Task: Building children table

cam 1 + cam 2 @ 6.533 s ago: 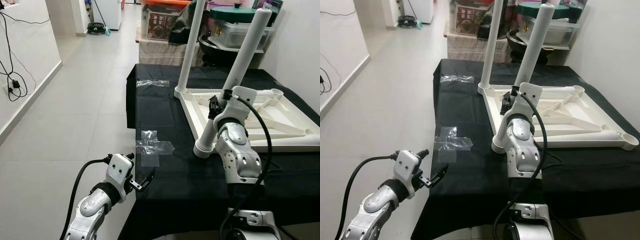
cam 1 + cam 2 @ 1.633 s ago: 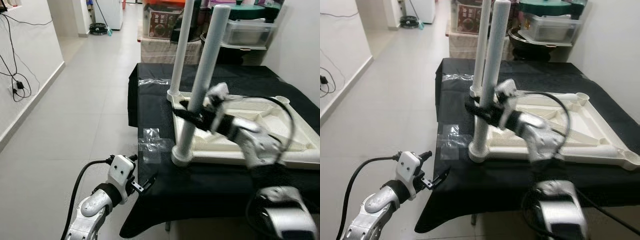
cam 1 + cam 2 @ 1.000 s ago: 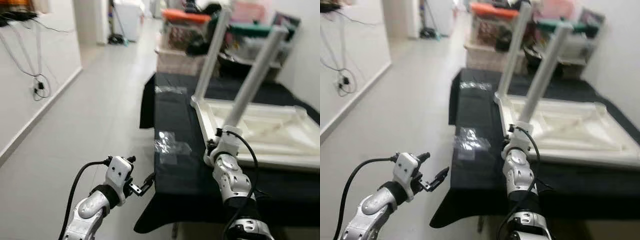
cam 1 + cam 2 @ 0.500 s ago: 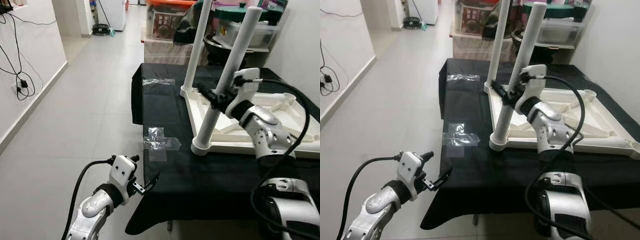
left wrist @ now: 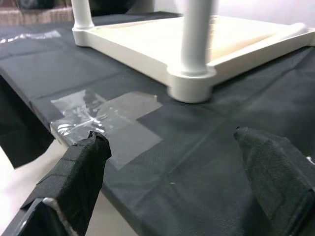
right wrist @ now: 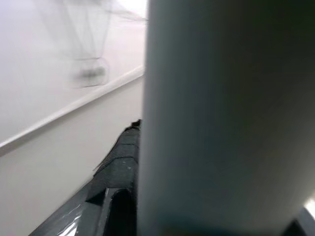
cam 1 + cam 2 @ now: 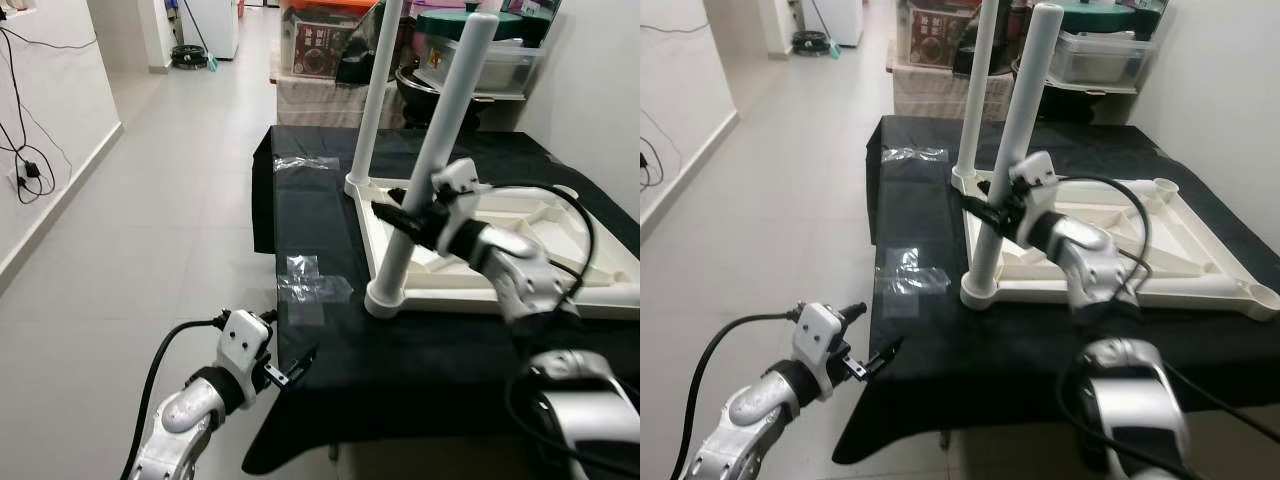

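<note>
The right gripper [image 7: 400, 218] is clenched around the near leg [image 7: 432, 155] of a white table [image 7: 520, 262], about halfway up the leg. In the right wrist view the leg [image 6: 226, 118] stands close against one black finger [image 6: 118, 182]. The table lies upside down on a black cloth [image 7: 400, 360], toward its right side. The gripped leg rises from the table's near left corner and leans slightly right. A second leg [image 7: 372, 95] stands upright at the far left corner. Clear tape [image 7: 312, 290] lies on the cloth left of the near leg; a second clear patch [image 7: 305, 163] lies farther back. The left gripper [image 7: 290, 368] hovers low, off the cloth's near left edge, its fingers [image 5: 81, 172] spread and holding nothing. Behind the cloth stand storage boxes [image 7: 322, 40]. Pale floor tiles [image 7: 150, 200] run along the left
</note>
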Robot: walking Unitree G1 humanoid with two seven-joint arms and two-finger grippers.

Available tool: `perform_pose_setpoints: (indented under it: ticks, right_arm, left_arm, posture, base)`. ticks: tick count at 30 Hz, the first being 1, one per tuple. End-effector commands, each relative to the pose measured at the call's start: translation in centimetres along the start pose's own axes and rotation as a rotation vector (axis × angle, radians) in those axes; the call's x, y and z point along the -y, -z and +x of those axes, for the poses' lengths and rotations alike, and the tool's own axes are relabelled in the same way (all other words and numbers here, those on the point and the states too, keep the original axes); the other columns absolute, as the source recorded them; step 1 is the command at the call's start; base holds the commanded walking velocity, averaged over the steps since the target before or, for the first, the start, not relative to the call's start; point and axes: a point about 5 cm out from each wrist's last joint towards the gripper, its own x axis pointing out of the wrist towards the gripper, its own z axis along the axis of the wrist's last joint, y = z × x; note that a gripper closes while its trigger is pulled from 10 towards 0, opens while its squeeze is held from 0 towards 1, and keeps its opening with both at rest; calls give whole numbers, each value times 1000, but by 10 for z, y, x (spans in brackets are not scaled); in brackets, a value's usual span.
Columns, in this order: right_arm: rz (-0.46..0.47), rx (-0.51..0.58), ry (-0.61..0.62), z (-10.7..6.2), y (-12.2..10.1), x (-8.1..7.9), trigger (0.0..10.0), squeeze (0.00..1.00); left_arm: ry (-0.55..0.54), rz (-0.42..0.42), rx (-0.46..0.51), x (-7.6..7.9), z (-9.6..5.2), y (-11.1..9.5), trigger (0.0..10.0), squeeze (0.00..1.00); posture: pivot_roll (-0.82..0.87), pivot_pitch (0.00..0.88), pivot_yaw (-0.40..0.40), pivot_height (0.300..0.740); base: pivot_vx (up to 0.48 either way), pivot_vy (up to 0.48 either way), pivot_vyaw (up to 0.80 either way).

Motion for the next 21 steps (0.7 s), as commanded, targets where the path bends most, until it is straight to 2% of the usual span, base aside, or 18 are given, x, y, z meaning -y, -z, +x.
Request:
perform_pose_setpoints:
  ticks: [1,2,3,4,5,6,8,9,10,11,13,16,17,20,21]
  right_arm:
    - [17,-219,378,-13,45,22,0,0]
    - [17,-219,378,-13,45,22,0,0]
    - [75,-228,499,-16,50,26,0,0]
    - [178,-283,766,-30,74,21,0,0]
    - [178,-283,766,-30,74,21,0,0]
    - [173,-282,852,-36,82,14,0,0]
    - [173,-282,852,-36,82,14,0,0]
    - [191,-295,893,-39,90,2,0,0]
    - [191,-295,893,-39,90,2,0,0]
    - [192,-293,839,-35,94,-19,0,0]
    - [188,-282,735,-26,93,-43,0,0]
    - [157,-263,681,-20,87,-47,0,0]
    - [141,-229,641,-15,78,-46,0,0]
    - [122,-204,630,-10,69,-43,0,0]
    - [102,-181,623,-6,60,-38,10000,0]
  left_arm:
    - [-1,-5,-7,1,-2,1,10000,0]
    - [-1,-5,-7,1,-2,1,10000,0]
    - [0,-6,-7,1,-2,1,10000,0]
    - [-9,-7,-4,1,-2,1,10000,0]
    - [-9,-7,-4,1,-2,1,10000,0]
    - [-13,-5,-4,1,-1,1,10000,0]
    - [-13,-5,-4,1,-1,1,10000,0]
    - [-16,-6,-3,0,-1,1,10000,0]
    - [-16,-6,-3,0,-1,1,10000,0]
    - [-14,-6,-3,1,-1,0,10000,0]
    - [-13,-5,-4,1,-3,1,10000,0]
    - [-15,-5,-4,0,-3,1,10000,0]
    - [-21,-6,-3,-1,-3,1,10000,0]
    - [-25,-9,0,0,-2,1,10000,0]
    - [-25,-12,1,2,-1,1,10000,0]
  posture:
    - [73,0,-109,740]
    - [73,0,-109,740]
    - [73,0,-109,740]
    - [71,0,-111,740]
    - [71,0,-111,740]
    - [76,0,-112,740]
    - [76,0,-112,740]
    - [85,0,-113,740]
    - [85,0,-113,740]
    - [84,0,-113,740]
    - [82,0,-117,740]
    - [79,0,-119,740]
    - [77,0,-125,740]
    - [76,0,-124,740]
    - [76,0,-124,740]
  base:
    - [0,0,0]
    - [0,0,0]
    - [0,0,0]
    - [0,0,0]
    - [0,0,0]
    - [0,0,0]
    - [0,0,0]
    - [0,0,0]
    - [0,0,0]
    - [0,0,0]
    - [0,0,0]
    - [0,0,0]
    - [0,0,0]
    - [0,0,0]
    - [0,0,0]
